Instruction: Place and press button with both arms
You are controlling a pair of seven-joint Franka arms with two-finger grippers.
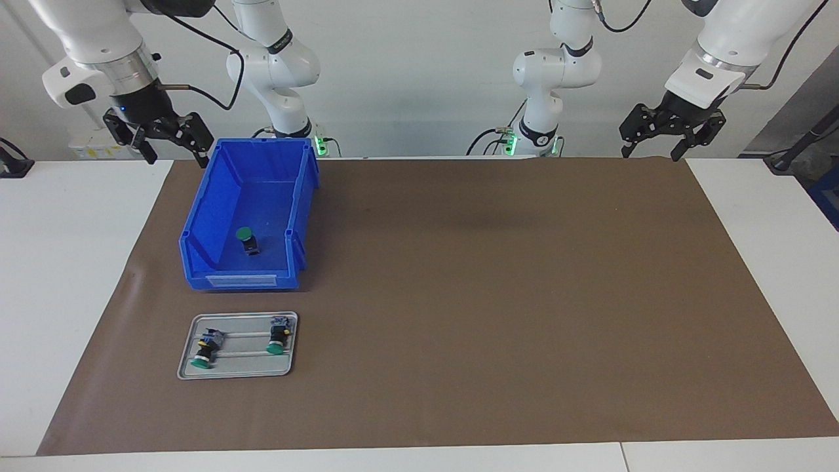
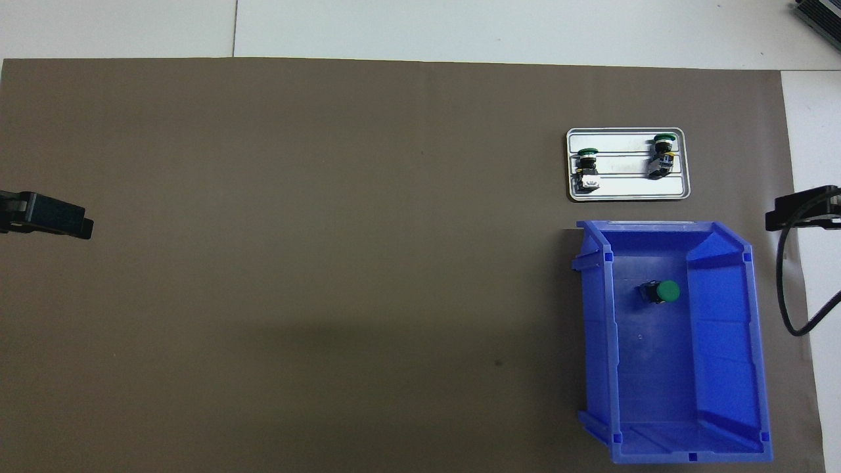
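Button: one green-capped button (image 1: 246,240) is seen lying in the blue bin (image 1: 203,216); two more are laid on the metal tray (image 1: 190,370), farther from the robots than the bin.
Right gripper (image 1: 159,136): held open and empty, raised well above the height of the bin's rim.
Left gripper (image 1: 670,128): open, waiting well apart from the bin.
Advice: the bin is probably best entered from straight above, clear of its walls.

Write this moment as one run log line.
button: in bin | left gripper: open, raised, waiting | right gripper: open, raised, waiting | tray: two buttons
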